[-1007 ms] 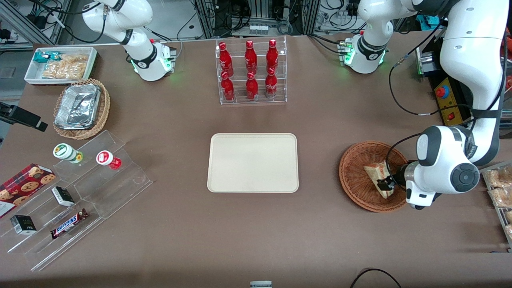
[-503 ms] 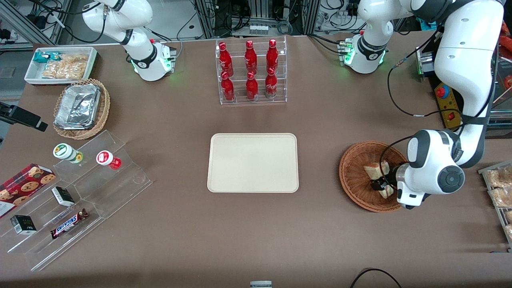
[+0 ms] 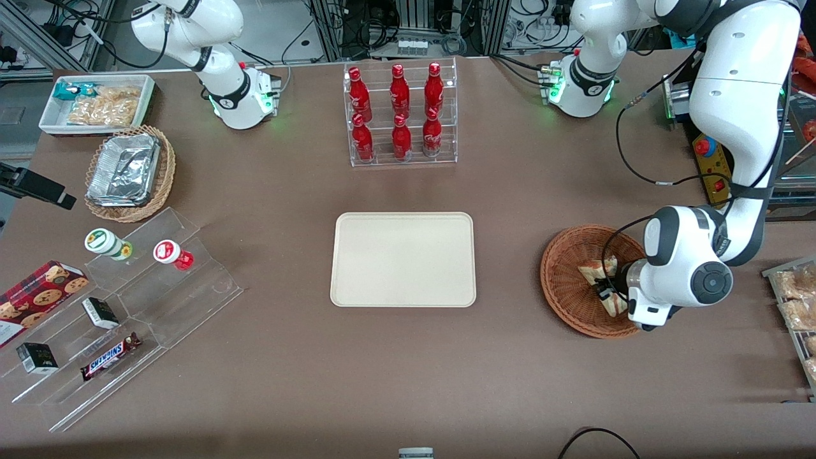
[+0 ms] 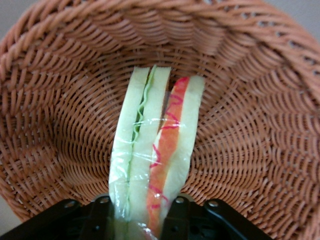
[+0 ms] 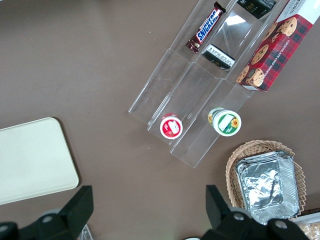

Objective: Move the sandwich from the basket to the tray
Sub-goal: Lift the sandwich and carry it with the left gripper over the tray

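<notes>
The gripper (image 3: 604, 292) is down inside the basket (image 3: 564, 280), its fingers (image 4: 100, 215) set on either side of the sandwich (image 4: 155, 160). In the wrist view the wedge stands on edge between the two black fingers, wrapped in clear film, the green filling layer toward one finger and the red-orange layer toward the other. The fingers are narrowed against the bread on both sides, so the gripper appears to be holding the sandwich. The sandwich seems to sit low in the basket, with wicker wall curving up around it on every side of the gripper.

The step in hand looks like the grasp itself, at or just after closing, with the lift not yet made. The tray (image 3: 403, 259) lies well apart from the gripper, toward the parked arm's end of the table, with bare table between it and the basket.

The next move calls for a straight rise first, high enough for the lower end of the wedge to clear the basket rim nearest the tray, then a sideways carry across the open table and a descent over the tray. The bread is soft and the film is slick, so the hold may be less sure than it looks; a gentle lift would show whether the wedge comes up level or slips.
</notes>
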Tool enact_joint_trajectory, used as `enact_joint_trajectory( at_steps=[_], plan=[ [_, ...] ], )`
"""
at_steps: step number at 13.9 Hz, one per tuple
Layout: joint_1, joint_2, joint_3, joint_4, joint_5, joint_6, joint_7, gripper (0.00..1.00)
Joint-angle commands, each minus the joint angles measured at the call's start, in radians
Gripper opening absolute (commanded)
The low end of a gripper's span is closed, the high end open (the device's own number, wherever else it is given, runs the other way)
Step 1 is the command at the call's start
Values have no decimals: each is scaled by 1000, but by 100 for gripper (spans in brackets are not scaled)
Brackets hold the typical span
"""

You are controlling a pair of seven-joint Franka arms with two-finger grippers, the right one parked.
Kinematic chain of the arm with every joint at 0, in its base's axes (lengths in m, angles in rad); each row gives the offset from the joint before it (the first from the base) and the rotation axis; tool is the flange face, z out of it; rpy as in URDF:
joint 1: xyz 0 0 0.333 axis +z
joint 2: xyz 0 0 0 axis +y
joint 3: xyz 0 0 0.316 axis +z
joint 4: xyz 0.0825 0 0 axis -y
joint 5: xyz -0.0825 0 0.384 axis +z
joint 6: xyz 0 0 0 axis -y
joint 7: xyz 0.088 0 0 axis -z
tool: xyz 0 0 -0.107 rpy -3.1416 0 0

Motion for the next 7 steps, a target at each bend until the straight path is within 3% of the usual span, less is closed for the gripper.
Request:
enact_joint_trajectory(
  at_steps=[1,7],
  plan=[
    [-20,-57,0,27,-8,-12,-5,14],
    [-291,-65,0,230,-5,-178,-117,13]
  ],
)
